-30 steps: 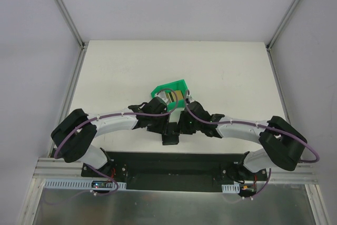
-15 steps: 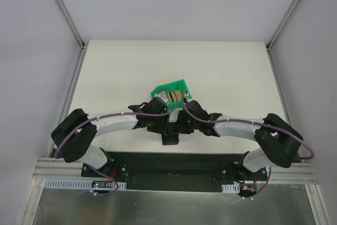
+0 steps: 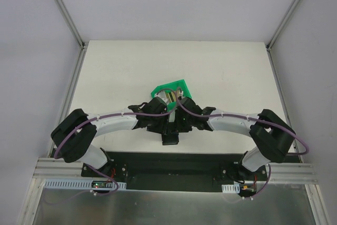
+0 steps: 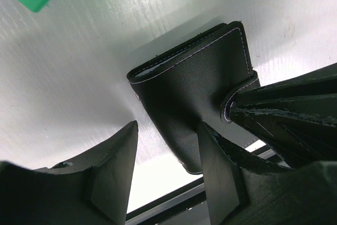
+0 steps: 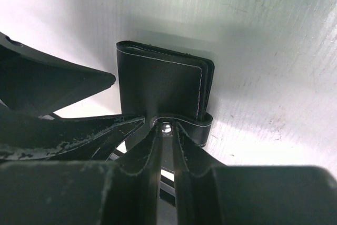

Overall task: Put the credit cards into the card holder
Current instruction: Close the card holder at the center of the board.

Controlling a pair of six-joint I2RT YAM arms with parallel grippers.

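Lying folded shut on the white table (image 3: 226,72), close to its near edge, the wallet (image 4: 189,82) was black and smooth, with pale stitching along its borders and a small tab (image 5: 204,126) wrapping round one side. The right gripper (image 5: 167,128) was pinched together on that tab, a metal snap (image 5: 166,127) showing between its fingers. The left gripper (image 4: 167,133) stood apart, straddling one end of the wallet; one finger (image 4: 218,177) overlapped the leather, while bare table showed between the other and the wallet. Just beyond the wrists sat a green bin (image 3: 171,87) holding the cards (image 3: 174,97), gold and dark-striped but too small to count. Pale grey panels and metal rails enclosed the table. From above, the two wrists covered most of the wallet, and its inside could not be seen.
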